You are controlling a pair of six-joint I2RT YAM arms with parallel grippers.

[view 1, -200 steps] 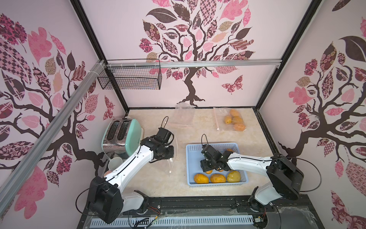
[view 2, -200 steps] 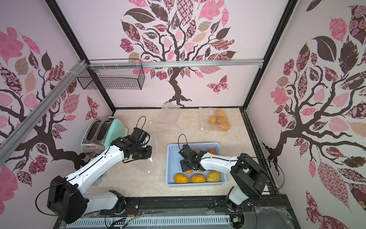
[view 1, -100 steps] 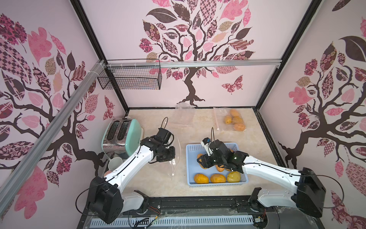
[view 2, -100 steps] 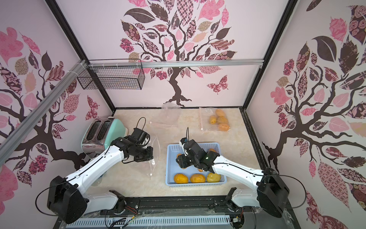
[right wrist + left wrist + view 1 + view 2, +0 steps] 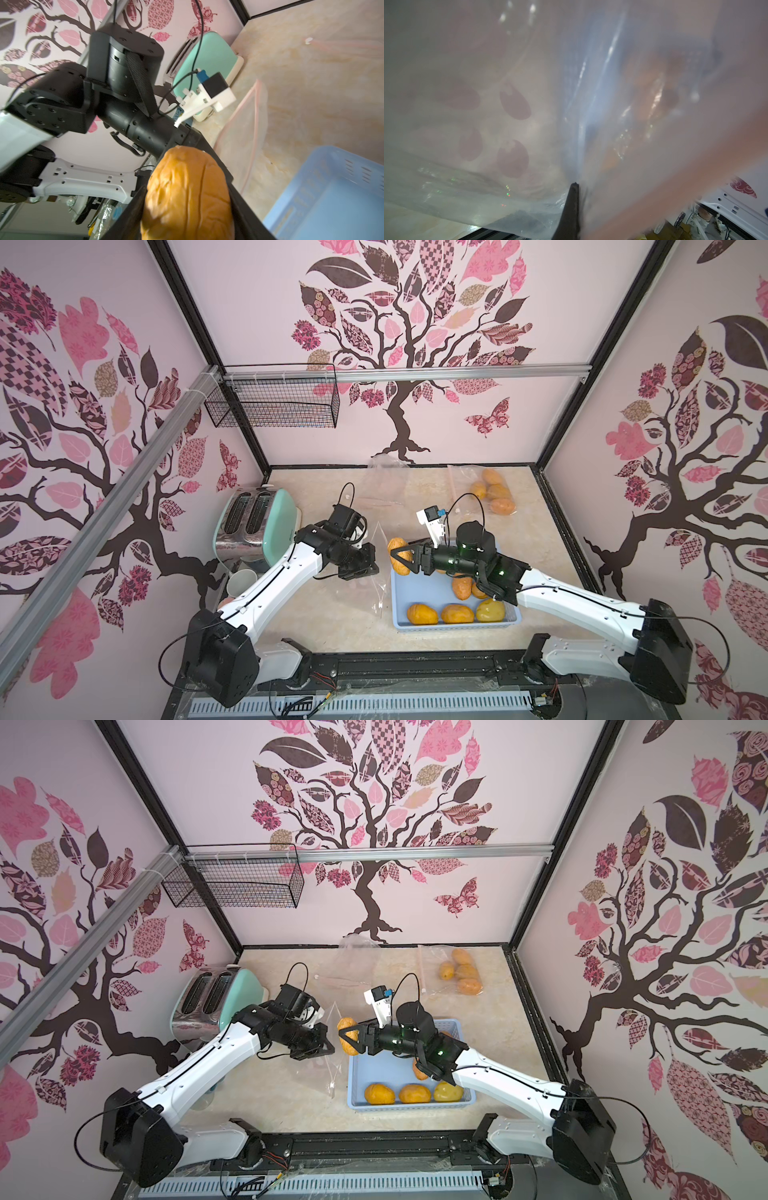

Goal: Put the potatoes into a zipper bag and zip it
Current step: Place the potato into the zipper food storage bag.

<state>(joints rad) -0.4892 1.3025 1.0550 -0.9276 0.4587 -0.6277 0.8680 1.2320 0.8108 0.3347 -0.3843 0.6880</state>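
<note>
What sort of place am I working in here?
Likely a staged kitchen-style test booth: tree-decal walls, a mint toaster, a wire basket hung on an aluminium rail.

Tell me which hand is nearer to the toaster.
Left. The left hand, pinching the clear bag, is between the toaster and the blue basket; the right hand, gripping a potato, is beyond it, over the basket's corner.

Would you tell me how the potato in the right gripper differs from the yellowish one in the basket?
The gripped potato is orange-brown and wrinkled; the yellowish potato looks smoother. The right gripper holds the gripped potato above the basket's corner; the yellowish potato lies inside. Both are oval.
</note>
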